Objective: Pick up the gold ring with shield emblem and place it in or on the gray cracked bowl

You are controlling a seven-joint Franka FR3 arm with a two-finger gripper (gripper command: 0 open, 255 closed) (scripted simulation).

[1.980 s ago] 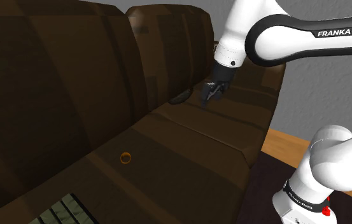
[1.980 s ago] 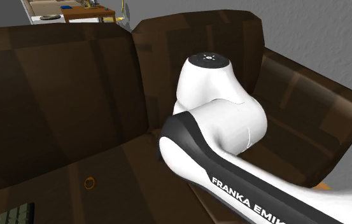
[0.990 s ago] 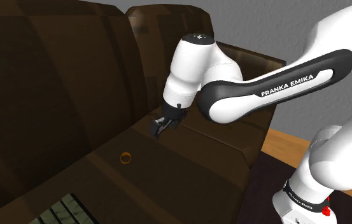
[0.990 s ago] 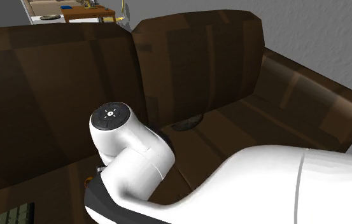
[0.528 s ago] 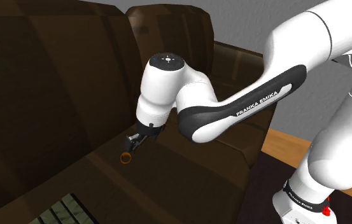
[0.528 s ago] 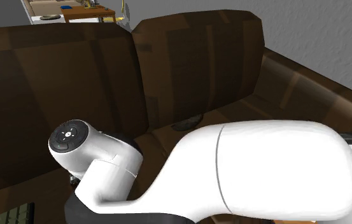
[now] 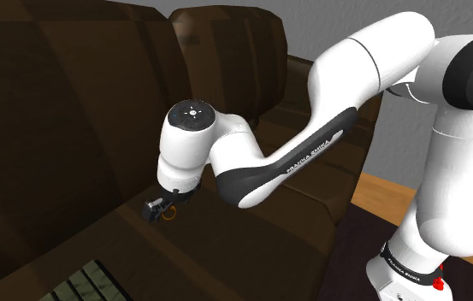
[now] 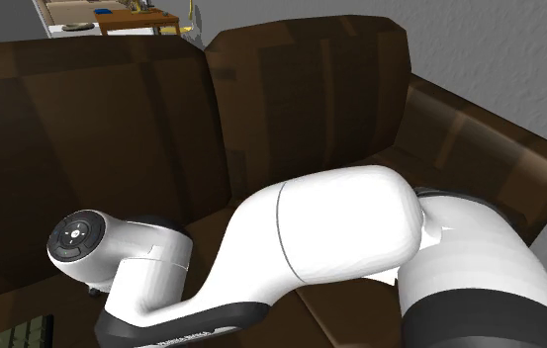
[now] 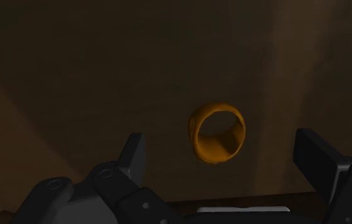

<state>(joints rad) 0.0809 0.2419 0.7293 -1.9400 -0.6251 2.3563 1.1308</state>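
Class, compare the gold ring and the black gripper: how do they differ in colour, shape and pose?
The ring is orange-gold; the gripper is black. The ring is one closed rounded loop; the gripper has two blocky fingers standing apart. Both are at the brown sofa seat.

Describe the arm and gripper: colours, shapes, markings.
The arm is glossy white, with rounded, bulging links and dark joints; a black band along one link carries white lettering, and there is a small red mark near the base. The gripper is all black, with two blocky jaws.
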